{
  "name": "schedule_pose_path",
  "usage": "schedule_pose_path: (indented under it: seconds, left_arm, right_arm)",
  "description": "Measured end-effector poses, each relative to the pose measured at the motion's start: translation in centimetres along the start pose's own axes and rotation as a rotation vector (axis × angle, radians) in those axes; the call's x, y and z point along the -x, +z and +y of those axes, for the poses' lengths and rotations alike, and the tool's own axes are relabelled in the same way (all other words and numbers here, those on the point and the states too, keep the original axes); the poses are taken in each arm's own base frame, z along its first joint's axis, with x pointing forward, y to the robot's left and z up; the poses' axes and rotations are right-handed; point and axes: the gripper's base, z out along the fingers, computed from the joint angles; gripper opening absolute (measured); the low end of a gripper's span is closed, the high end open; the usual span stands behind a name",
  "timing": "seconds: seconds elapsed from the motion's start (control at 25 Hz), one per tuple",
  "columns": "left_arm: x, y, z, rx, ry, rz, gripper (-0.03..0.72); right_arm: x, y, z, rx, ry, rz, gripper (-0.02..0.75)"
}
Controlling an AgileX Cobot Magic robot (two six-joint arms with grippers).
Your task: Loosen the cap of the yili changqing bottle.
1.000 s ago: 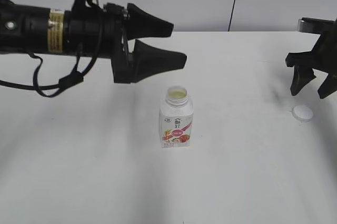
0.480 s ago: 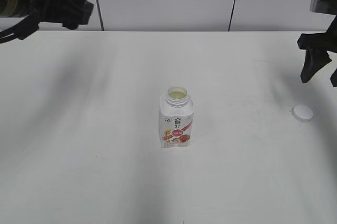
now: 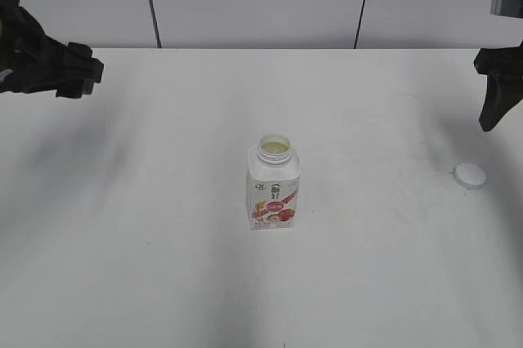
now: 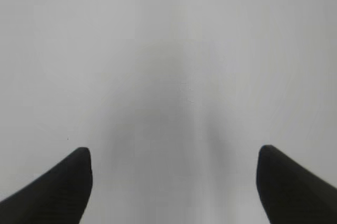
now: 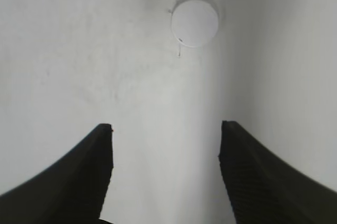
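On the white table (image 3: 163,242) the yili changqing bottle (image 3: 274,185) stands upright at the middle, neck uncovered. The cap (image 3: 470,175) lies flat well to its right. The left gripper (image 4: 171,182) and right gripper (image 5: 166,155) both hang empty, jaws spread.

One yili changqing bottle (image 3: 274,184) stands on the single white worktop (image 3: 163,242), its neck uncapped. One cap (image 3: 470,175) lies on the worktop, well apart from the bottle. Two hands are counted: one left hand (image 4: 171,184) and one right hand (image 5: 166,174), each with two dark fingers spread apart and empty.
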Motion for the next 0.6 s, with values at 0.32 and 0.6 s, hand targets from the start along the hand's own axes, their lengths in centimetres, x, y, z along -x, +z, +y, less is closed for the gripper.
schedule_pose_path:
  seconds: [0.32, 0.6]
  left_arm:
    - [-0.2, -2.8, -0.2, -0.132, -0.091, 0.378, 0.568]
    - [-2.6, -3.6, 4.2, -0.034, -0.168, 0.714, 0.464]
  right_arm:
    - [-0.6, -2.0, 0.0, -0.026, -0.020, -0.052, 0.502]
    - [-2.0, -5.4, 0.3, -0.046, -0.039, -0.146, 0.502]
